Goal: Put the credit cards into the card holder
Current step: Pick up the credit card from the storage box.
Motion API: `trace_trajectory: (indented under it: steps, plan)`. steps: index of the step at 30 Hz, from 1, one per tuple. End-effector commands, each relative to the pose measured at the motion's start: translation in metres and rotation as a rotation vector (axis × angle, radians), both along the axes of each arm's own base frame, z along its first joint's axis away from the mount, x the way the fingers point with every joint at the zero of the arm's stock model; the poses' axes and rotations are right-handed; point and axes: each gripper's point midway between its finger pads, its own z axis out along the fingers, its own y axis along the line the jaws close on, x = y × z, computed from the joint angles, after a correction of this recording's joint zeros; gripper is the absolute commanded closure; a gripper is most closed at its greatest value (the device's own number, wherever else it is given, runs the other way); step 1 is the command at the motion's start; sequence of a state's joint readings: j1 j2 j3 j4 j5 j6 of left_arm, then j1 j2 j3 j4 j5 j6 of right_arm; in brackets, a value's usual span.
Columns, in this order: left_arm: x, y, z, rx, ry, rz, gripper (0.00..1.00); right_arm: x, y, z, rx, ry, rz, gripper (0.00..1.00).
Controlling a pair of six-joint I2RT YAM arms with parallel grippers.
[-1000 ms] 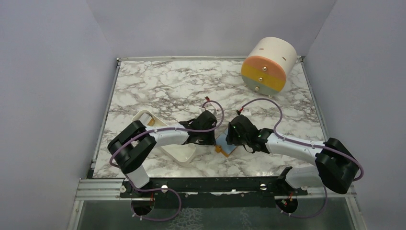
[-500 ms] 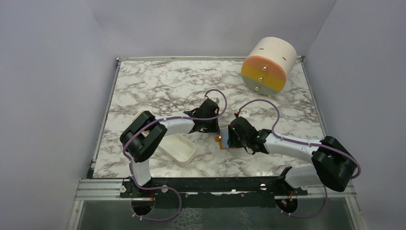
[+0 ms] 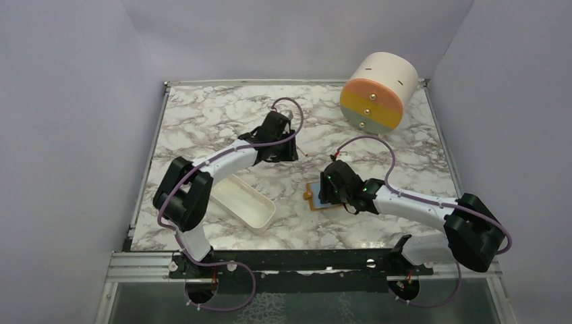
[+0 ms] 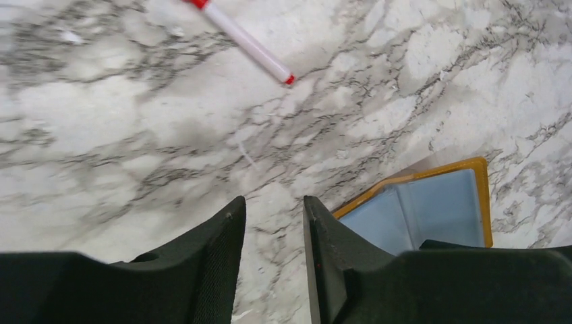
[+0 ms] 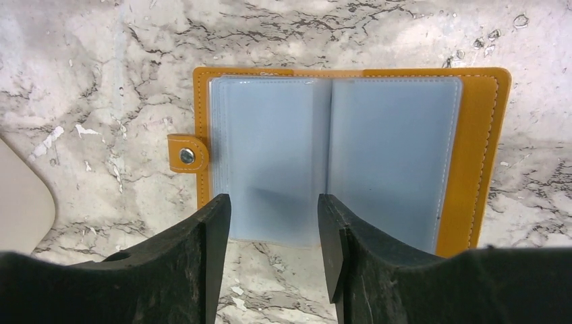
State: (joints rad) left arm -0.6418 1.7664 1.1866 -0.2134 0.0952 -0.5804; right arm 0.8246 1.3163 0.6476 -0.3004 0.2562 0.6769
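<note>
The card holder lies unfolded and flat just under the right pincer, whose fingers are spread and pinch nothing. Its blue-grey sleeves look bare, and no credit cards show in any view, so I judge most of the loading is still to do. The left pincer is slightly spread and empty, with a red-and-white stick ahead of it and the holder off to its right. The worktop is marble-patterned, carries a white tray and a cream-orange drum, and is closed in by plain lavender-grey walls.
</note>
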Motion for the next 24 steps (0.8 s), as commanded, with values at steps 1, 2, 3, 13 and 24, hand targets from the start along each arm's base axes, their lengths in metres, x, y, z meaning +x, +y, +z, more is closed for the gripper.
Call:
trace_trajectory:
  steps: [1, 2, 3, 13, 24]
  plan:
    - [0.013, 0.052, 0.053, 0.049, -0.099, 0.020, 0.59, 0.008, 0.003, 0.011, 0.006, -0.029, 0.000, 0.50]
    - [0.015, 0.064, 0.060, 0.077, -0.125, 0.022, 0.59, 0.008, 0.005, 0.011, 0.004, -0.026, 0.008, 0.51]
    - [0.015, 0.076, 0.069, 0.107, -0.161, 0.021, 0.58, 0.009, 0.006, 0.011, 0.002, -0.024, 0.017, 0.52]
    - [-0.011, 0.165, 0.094, 0.374, -0.304, -0.074, 0.57, 0.006, 0.014, 0.006, 0.030, -0.018, 0.062, 0.53]
    - [-0.018, 0.246, 0.076, 0.659, -0.329, -0.048, 0.56, 0.010, 0.019, 0.007, -0.007, -0.028, 0.126, 0.54]
